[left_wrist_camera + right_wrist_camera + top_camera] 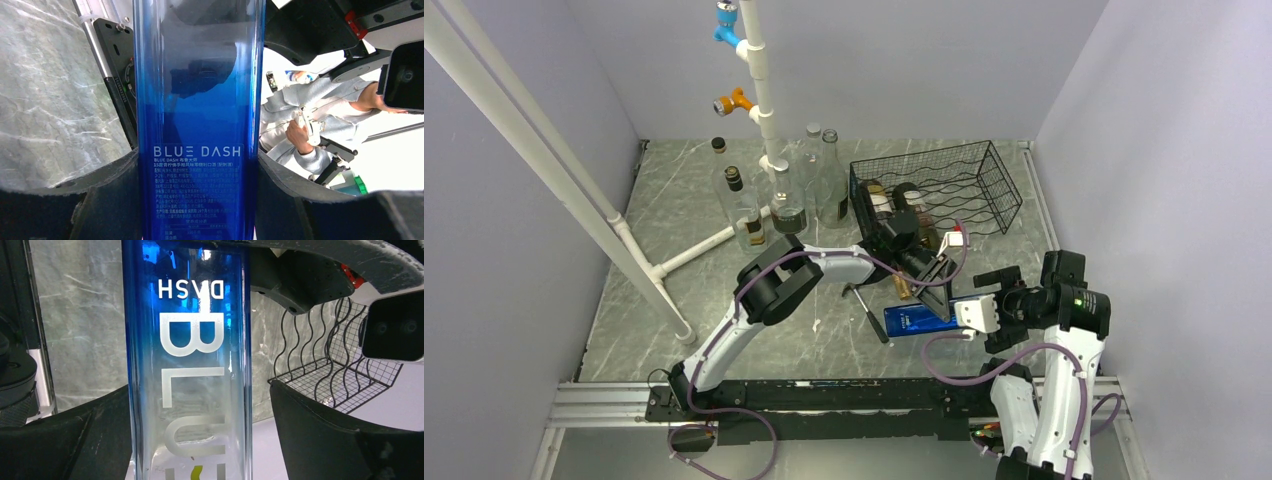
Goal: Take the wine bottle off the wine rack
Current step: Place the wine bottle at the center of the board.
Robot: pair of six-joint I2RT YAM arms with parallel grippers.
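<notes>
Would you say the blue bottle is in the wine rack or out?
Out: the blue bottle lies well clear of the wine rack.

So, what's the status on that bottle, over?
Left gripper shut on the blue bottle. Right gripper open around it. Bottle clear of the rack, in front of it. Other bottles in rack; nothing blocking.

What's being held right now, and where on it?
The left gripper clamps the blue bottle across its body, at the label; the right gripper is open.

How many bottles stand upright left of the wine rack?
5: two dark-capped bottles leftmost, one at the white pipe's foot, two clear ones nearest the wine rack. Others may be hidden.
</notes>
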